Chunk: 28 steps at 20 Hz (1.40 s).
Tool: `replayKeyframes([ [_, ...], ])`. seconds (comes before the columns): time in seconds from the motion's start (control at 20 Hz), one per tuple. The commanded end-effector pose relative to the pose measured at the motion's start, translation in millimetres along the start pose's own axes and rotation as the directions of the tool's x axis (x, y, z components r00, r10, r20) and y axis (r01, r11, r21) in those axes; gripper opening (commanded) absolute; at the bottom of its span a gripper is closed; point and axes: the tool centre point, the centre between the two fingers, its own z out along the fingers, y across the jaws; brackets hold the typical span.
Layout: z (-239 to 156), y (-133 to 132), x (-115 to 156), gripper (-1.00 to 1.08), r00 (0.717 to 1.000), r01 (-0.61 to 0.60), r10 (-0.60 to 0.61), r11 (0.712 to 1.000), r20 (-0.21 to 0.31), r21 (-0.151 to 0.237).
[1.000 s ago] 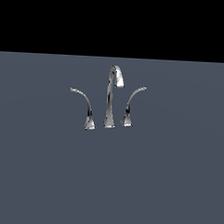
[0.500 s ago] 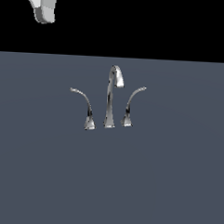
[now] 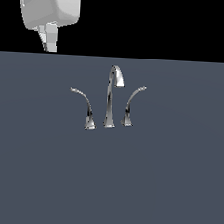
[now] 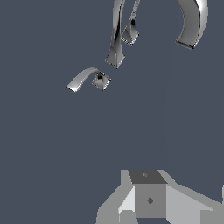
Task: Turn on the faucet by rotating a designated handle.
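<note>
The faucet (image 3: 111, 97) is standing near the middle of a flat slate-grey surface (image 3: 108, 179), gleaming in mirror-bright chrome, and it is showing three separate pieces in a row: a tall gooseneck spout (image 3: 112, 93) that is hooking over at its top, with a slim curved lever on either side. The handle (image 3: 84, 105) is sitting on the exterior view's left of the spout, rising from a small flared base and sweeping outward in a long thin arc toward the exterior view's left. The shorter lever (image 3: 131, 104) is curving the other way on the exterior view's right, close beside the spout. In the wrist view the handle (image 4: 87, 78) is appearing as a short bright curve beside its square-looking base, with the spout's hooked end (image 4: 192, 24) looming large. The gripper (image 3: 48, 36) is hanging well apart from the faucet, high in the exterior view's upper left, touching nothing; whether its jaws are apart or together I cannot tell
</note>
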Motion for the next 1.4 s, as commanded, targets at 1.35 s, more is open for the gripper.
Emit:
replayKeyframes([
  [1.35, 117.5, -107.8, 109.3, -1.0, 0.869, -0.493, 0.493, 0.87, -0.029, 0.01],
])
